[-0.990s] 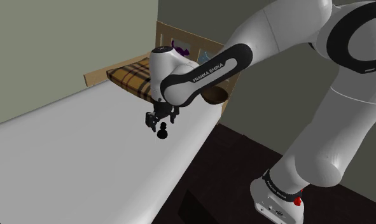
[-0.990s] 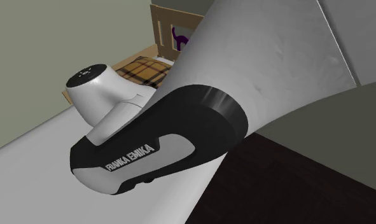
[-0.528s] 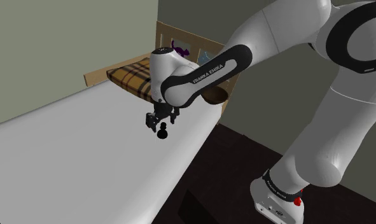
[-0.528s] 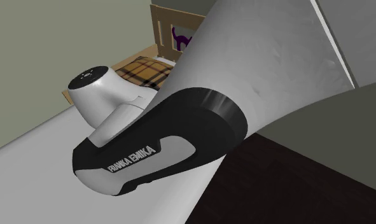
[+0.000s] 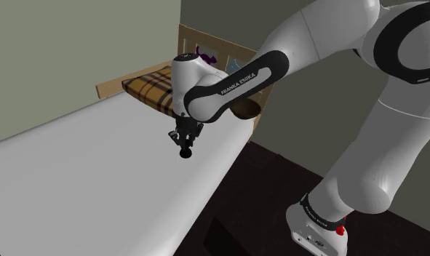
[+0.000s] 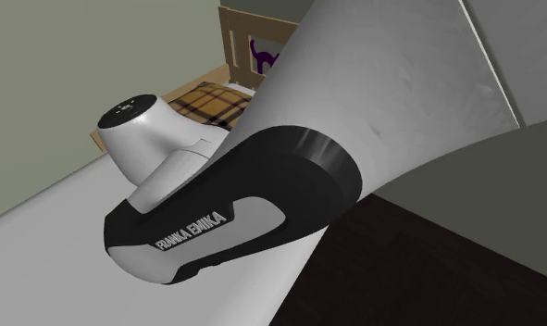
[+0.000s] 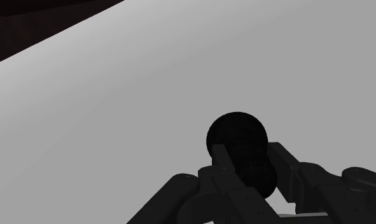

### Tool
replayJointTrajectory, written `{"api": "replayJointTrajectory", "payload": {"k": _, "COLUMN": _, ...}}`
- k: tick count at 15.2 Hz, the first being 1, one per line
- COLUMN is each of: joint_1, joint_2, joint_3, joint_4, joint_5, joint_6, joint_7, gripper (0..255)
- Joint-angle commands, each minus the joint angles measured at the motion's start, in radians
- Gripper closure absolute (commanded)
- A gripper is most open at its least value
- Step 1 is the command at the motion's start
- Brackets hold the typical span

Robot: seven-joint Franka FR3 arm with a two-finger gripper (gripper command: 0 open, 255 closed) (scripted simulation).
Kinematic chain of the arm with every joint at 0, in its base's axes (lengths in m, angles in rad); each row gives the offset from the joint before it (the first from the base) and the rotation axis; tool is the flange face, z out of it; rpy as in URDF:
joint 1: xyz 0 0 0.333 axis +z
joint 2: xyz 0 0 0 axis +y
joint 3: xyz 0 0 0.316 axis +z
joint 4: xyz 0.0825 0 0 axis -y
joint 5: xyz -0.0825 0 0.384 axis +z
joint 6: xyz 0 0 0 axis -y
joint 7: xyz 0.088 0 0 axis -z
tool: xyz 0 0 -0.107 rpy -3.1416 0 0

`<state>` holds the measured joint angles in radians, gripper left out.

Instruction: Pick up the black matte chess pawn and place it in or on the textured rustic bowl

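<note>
White bed surface (image 5: 82, 167), plaid cushion (image 5: 149, 86) at its far end, wooden headboard (image 5: 188, 33) behind, dark floor (image 5: 271, 174)

Pawn (image 5: 185, 152) on bed (image 5: 89, 171), near its edge at shoulder view's right; pillow (image 5: 149, 85) behind, bowl (image 5: 248, 110) right of pillow.

Even, soft light in both exterior views, wrist view dim, white surface (image 7: 148, 83) there grey

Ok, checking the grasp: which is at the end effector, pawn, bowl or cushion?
The black pawn: the fingers clasp it; the bowl and plaid cushion sit well away.
</note>
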<state>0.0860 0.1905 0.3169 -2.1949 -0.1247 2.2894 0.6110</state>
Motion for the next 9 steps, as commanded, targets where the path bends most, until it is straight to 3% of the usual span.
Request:
{"api": "replayJointTrajectory", "payload": {"k": 1, "joint_1": 0.000, "joint_2": 0.003, "joint_3": -0.001, "joint_4": -0.002, "joint_5": 0.000, "joint_6": 0.001, "joint_7": 0.000, "gripper": 255}}
{"api": "replayJointTrajectory", "payload": {"k": 9, "joint_1": -0.006, "joint_2": -0.060, "joint_3": 0.007, "joint_4": 0.025, "joint_5": 0.031, "joint_6": -0.084, "joint_7": -0.023, "gripper": 255}}
